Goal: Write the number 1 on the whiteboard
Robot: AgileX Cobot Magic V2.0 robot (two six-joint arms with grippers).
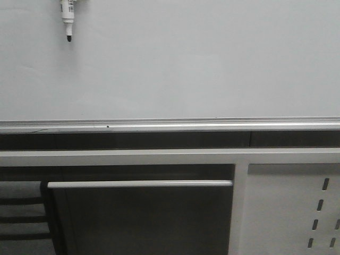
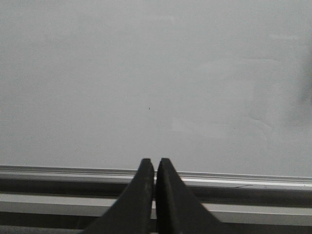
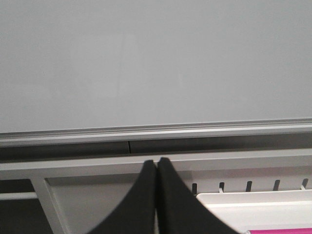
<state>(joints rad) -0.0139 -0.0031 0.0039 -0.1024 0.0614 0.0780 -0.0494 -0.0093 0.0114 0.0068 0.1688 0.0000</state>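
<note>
We see no stroke yet on the whiteboard (image 1: pixel 202 64), a marker (image 1: pixel 67 16) at its 11 o'clock, and both left fingers (image 2: pixel 146 192) and right fingers (image 3: pixel 145 195) pressed together, empty.

A white perforated panel (image 1: pixel 289 212) adjoins a dark recessed frame (image 1: pixel 143 223).

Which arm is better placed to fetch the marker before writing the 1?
Probably left: the marker lies far left on the bare whiteboard. Both end effectors, left and right, are shut and empty.
</note>
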